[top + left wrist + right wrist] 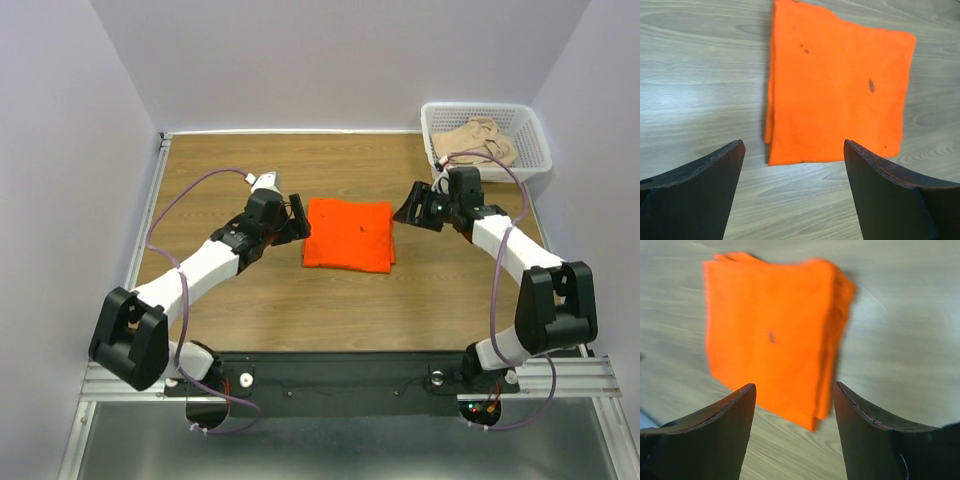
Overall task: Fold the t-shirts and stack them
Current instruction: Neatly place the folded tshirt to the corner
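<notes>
Left gripper point(793, 145): jaws spread wide, nothing between them, just beside the 9 o'clock edge of the orange t-shirt point(348, 233). Right gripper point(795, 387): jaws also apart, empty, near the shirt's 3 o'clock edge. Neither is in contact with the cloth. The orange t-shirt is folded to a rough square and lies flat mid-table point(300, 300), with a few dark specks point(871, 86) on top and stacked layers showing on the right gripper's side. The beige t-shirt point(478, 140) is crumpled inside the white basket point(535, 150), at about 1 o'clock from the orange one and well apart, in the far corner.
</notes>
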Motion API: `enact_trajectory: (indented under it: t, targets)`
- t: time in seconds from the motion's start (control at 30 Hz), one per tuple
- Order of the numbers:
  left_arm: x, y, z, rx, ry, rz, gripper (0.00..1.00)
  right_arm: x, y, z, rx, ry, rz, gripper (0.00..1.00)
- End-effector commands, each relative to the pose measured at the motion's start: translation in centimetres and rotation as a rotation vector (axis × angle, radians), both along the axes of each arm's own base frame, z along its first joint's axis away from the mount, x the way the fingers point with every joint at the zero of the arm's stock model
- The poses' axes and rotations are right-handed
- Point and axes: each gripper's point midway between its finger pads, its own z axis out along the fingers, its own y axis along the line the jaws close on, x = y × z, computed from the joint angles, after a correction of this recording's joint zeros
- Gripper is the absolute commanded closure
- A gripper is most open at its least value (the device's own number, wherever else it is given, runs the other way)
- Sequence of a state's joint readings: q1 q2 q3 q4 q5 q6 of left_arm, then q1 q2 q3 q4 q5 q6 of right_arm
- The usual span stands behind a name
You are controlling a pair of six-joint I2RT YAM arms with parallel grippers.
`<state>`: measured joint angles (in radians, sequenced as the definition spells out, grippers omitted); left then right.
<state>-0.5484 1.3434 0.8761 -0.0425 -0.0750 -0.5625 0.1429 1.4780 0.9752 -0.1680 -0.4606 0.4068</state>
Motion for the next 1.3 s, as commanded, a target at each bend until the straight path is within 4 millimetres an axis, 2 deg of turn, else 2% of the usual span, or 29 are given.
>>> enact_trajectory:
  t: [0.0, 0.17, 0.3, 0.37, 0.5, 0.63, 0.73, 0.77, 0.8, 0.9, 0.93, 0.97, 1.0, 1.07, 1.1, 1.13, 1.2, 1.23, 1.27]
  targets:
    - [0.7, 3.9, 2.7, 0.078, -0.069, 0.105, 0.07, -2.0, -2.5, -4.0, -0.190, 0.171, -0.101, 0.31]
    - [1.3, 7.6, 3.5, 0.138, -0.107, 0.177, 0.07, -1.6, -1.9, -5.8, -0.210, 0.234, -0.120, 0.33]
    - [1.0, 9.8, 3.6, 0.197, -0.130, 0.197, 0.07, -0.8, 0.0, -6.9, -0.228, 0.258, -0.095, 0.36]
    - [0.9, 10.4, 3.5, 0.209, -0.136, 0.202, 0.07, -0.6, 0.7, -8.0, -0.242, 0.283, -0.083, 0.38]
    - [0.6, 11.6, 2.8, 0.235, -0.140, 0.215, 0.07, 0.0, 2.4, -9.2, -0.264, 0.300, -0.069, 0.39]
    - [0.9, 12.1, 2.7, 0.238, -0.156, 0.208, 0.07, 0.7, 3.0, -10.1, -0.293, 0.311, -0.084, 0.40]
    - [1.1, 12.4, 2.8, 0.242, -0.172, 0.209, 0.07, 0.5, 3.5, -10.8, -0.312, 0.323, -0.081, 0.46]
    - [1.2, 12.5, 2.9, 0.243, -0.178, 0.212, 0.07, 0.3, 3.3, -11.0, -0.328, 0.326, -0.082, 0.52]
    - [1.3, 12.7, 2.9, 0.245, -0.184, 0.218, 0.07, 0.0, 2.9, -11.4, -0.354, 0.333, -0.081, 0.55]
    - [1.2, 13.1, 2.6, 0.254, -0.188, 0.228, 0.07, -0.5, 1.3, -11.7, -0.431, 0.329, -0.097, 0.76]
    - [1.2, 13.2, 2.8, 0.250, -0.201, 0.235, 0.07, -1.3, 0.2, -12.1, -0.488, 0.338, -0.090, 0.83]
    - [1.1, 13.3, 2.4, 0.252, -0.197, 0.236, 0.07, -1.1, -1.4, -11.8, -0.552, 0.320, -0.122, 0.96]
    - [1.0, 13.4, 2.4, 0.252, -0.196, 0.235, 0.07, -1.2, -2.4, -11.7, -0.597, 0.318, -0.131, 0.99]
    - [0.9, 13.4, 2.5, 0.250, -0.207, 0.234, 0.07, -1.6, -5.8, -11.1, -0.744, 0.314, -0.155, 0.99]
    - [0.9, 13.4, 2.9, 0.253, -0.216, 0.232, 0.07, -1.7, -8.6, -10.8, -0.855, 0.306, -0.187, 1.00]
    - [0.9, 13.5, 3.0, 0.254, -0.219, 0.235, 0.07, -1.6, -9.1, -10.4, -0.868, 0.299, -0.175, 0.99]
    - [0.9, 13.8, 3.5, 0.259, -0.235, 0.250, 0.07, -1.8, -13.3, -9.4, -1.027, 0.290, -0.229, 0.99]
    - [0.8, 13.9, 3.6, 0.260, -0.240, 0.254, 0.07, -1.9, -14.7, -9.0, -1.081, 0.291, -0.254, 0.99]
    - [0.8, 14.0, 3.8, 0.263, -0.244, 0.259, 0.07, -2.1, -17.3, -8.2, -1.185, 0.300, -0.321, 0.99]
